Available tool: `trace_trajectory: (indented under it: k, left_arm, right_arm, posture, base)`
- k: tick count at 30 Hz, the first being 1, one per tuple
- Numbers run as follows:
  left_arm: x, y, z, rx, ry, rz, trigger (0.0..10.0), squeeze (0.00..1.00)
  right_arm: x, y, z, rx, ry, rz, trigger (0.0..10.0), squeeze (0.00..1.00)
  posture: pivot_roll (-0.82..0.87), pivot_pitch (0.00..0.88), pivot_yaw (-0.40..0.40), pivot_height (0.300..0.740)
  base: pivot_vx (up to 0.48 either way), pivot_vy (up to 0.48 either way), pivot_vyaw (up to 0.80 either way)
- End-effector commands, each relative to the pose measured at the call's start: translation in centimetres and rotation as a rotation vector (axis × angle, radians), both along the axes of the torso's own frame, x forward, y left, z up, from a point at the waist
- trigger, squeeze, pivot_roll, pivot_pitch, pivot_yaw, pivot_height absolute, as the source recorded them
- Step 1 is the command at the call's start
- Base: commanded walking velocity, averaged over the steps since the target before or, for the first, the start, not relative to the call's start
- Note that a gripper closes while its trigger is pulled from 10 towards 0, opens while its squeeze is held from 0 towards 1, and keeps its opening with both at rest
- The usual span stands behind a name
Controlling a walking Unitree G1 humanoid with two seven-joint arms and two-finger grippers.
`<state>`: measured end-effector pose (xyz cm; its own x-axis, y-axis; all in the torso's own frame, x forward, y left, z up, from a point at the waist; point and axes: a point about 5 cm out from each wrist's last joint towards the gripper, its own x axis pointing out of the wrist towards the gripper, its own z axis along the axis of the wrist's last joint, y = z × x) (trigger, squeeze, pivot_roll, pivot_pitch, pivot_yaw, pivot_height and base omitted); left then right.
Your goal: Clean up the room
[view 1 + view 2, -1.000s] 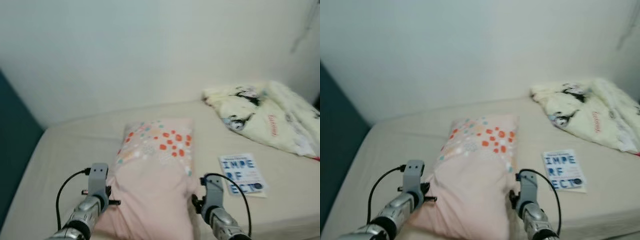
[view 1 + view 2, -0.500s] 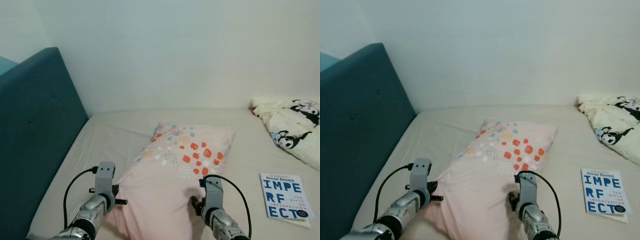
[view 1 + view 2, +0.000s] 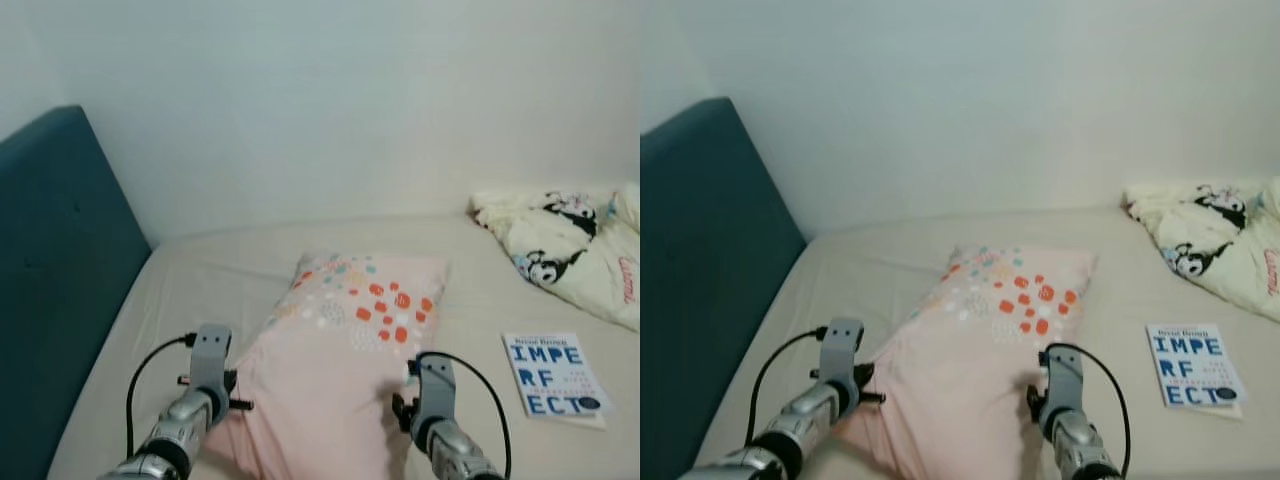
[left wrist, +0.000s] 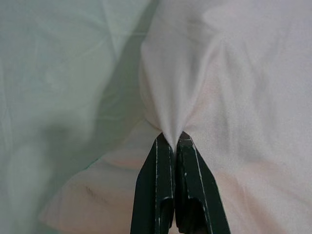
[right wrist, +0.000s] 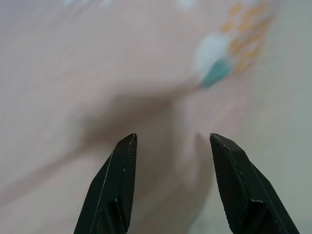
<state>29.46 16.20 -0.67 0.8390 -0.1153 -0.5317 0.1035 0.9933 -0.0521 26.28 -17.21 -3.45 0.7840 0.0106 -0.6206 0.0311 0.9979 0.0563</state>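
- So, from our left: our left gripper (image 4: 171, 141) is pinched tight on a thin fold of the pink pillow (image 3: 340, 380), at the pillow's near left edge; the fabric rises to a peak right at the fingertips.
- We judge that hold the main risk. Only a pinch of cover is caught, so the cloth could slip out if we pull or lift hard, or the case could stretch away from its filling instead of carrying the pillow along.
- Between our two grippers lies the pillow itself, on the beige bed sheet (image 3: 190, 280). It is soft and plump, plain pale pink at our end, with orange, teal and white dots at the far end, and it runs away from us at a slight angle.
- Our right gripper (image 5: 170, 146) stands wide open just at the pillow's near right edge, holding nothing, with pink cloth ahead of its fingers.
- If it stays unclamped while the left one pulls, we expect the pillow to swing or sag on that side.
- Right of that gripper, well apart from it, a blue-and-white book (image 3: 548, 373) lies flat on the sheet, and beyond it sits a crumpled panda-print blanket (image 3: 560, 250); a dragged pillow could push the book.
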Motion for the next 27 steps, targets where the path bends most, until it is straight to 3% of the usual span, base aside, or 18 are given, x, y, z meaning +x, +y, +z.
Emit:
trace_trajectory:
  k: [1,27]
  left_arm:
    - [-0.02,1.03,0.10,0.027,-0.009,0.012,10.0,0.00]
    - [0.38,0.86,0.51,0.033,-0.029,0.004,10.0,0.00]
  right_arm:
    - [-0.27,-0.27,-0.20,0.007,0.010,-0.020,10.0,0.00]
    - [-0.21,-0.12,-0.15,0.018,0.004,-0.015,10.0,0.00]
  posture:
    - [-0.07,0.000,0.067,0.740]
    - [-0.07,0.000,0.068,0.740]
  base:
    - [0.000,0.270,0.00]
    - [0.000,0.288,0.00]
